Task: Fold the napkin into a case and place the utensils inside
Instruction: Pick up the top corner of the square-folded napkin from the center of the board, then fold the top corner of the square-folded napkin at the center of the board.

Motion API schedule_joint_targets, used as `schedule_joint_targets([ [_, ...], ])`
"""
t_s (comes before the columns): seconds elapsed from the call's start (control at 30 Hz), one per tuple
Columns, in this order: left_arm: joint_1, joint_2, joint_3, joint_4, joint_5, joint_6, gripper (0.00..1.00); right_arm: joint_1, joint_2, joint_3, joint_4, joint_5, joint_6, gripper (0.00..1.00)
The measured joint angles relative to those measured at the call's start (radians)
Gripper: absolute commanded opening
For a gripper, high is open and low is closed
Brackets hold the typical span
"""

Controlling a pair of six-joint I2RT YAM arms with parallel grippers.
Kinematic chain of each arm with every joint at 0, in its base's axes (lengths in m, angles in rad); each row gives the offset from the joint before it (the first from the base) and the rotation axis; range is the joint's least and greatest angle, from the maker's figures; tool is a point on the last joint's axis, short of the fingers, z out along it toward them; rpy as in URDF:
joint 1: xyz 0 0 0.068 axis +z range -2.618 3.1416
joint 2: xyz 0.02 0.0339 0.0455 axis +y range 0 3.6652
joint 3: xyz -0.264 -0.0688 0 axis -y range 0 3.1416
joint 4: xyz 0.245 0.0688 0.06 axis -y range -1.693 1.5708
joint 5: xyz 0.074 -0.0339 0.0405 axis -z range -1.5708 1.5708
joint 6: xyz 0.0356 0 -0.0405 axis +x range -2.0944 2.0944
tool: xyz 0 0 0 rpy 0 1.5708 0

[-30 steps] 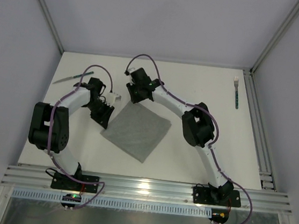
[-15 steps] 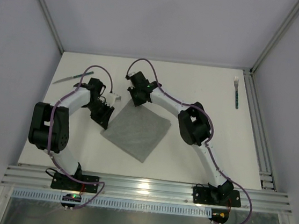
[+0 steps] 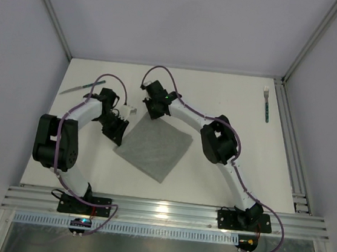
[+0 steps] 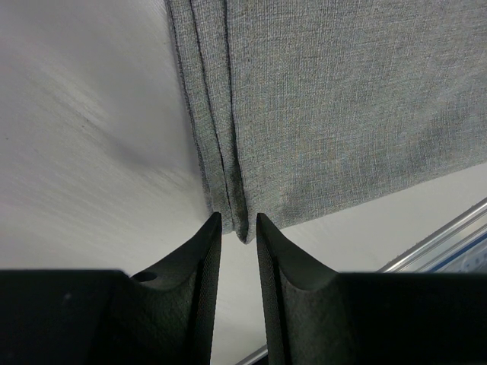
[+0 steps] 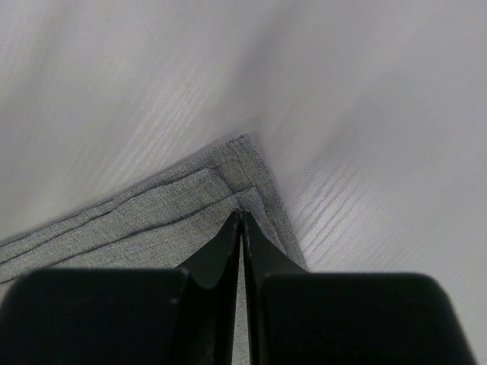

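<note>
The grey napkin lies flat as a tilted square mid-table, folded in layers whose edges show along one side. My left gripper sits low at the napkin's left corner, jaws narrowly open, with the corner tip between the fingertips and bare table showing in the gap. My right gripper presses on the far corner, jaws shut on a pinch of napkin fabric. In the top view the left gripper and right gripper flank that upper-left edge. The knife lies far left and the fork far right.
A raised metal rail runs along the table's right side, just beyond the fork. Another rail carries both arm bases at the near edge. White walls enclose the table on three sides.
The right gripper's jaws have closed onto the napkin's far corner after the arm moved slightly down. The left gripper and the napkin have not moved.
</note>
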Motion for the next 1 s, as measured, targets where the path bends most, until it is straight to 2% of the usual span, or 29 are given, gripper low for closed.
schedule_joint_targets([
  [0.43, 0.000, 0.000, 0.000, 0.000, 0.002, 0.000, 0.27, 0.025, -0.107, -0.072, 0.023, 0.005, 0.000, 0.03],
  [0.57, 0.000, 0.000, 0.000, -0.001, 0.003, 0.001, 0.27, 0.029, -0.155, -0.140, 0.045, -0.006, -0.001, 0.03],
  [0.7, 0.000, 0.000, 0.000, -0.001, 0.007, 0.001, 0.27, 0.039, -0.281, -0.326, 0.093, -0.074, 0.001, 0.03],
  [0.8, 0.000, 0.000, 0.000, -0.002, 0.010, 0.001, 0.27, 0.060, -0.434, -0.531, 0.147, -0.142, 0.004, 0.03],
  [1.0, 0.001, 0.000, 0.001, -0.003, 0.011, 0.001, 0.27, 0.168, -0.683, -0.851, 0.224, -0.249, 0.021, 0.03],
])
